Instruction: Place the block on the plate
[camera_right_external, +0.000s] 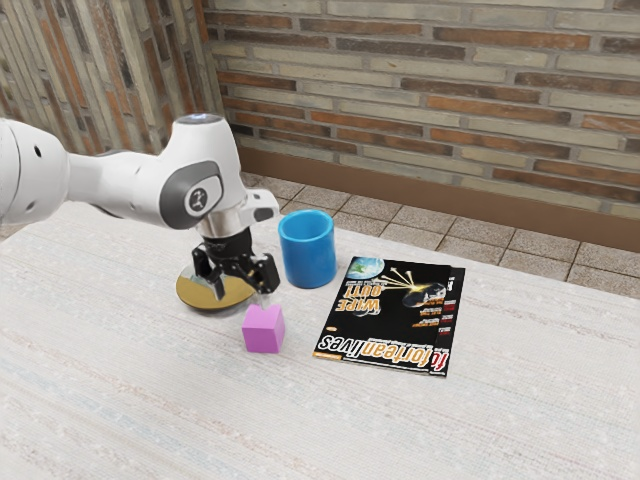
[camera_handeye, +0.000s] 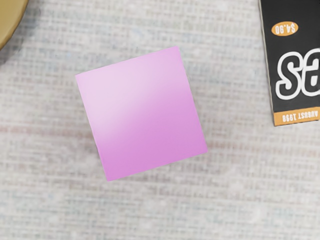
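One pink block stands on the table, near and to the exterior view's right of our wide-spread gripper; we likely shift that way before descending. The plate lies farther left.

In the wrist view, we see the block (slightly skewed against the magazine) touching neither magazine nor plate.

Bright light casts glare on the block

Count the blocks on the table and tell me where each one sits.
1: the pink block sits on the table beside the gold plate, not on it. Another could be hidden behind the arm or blue mug.
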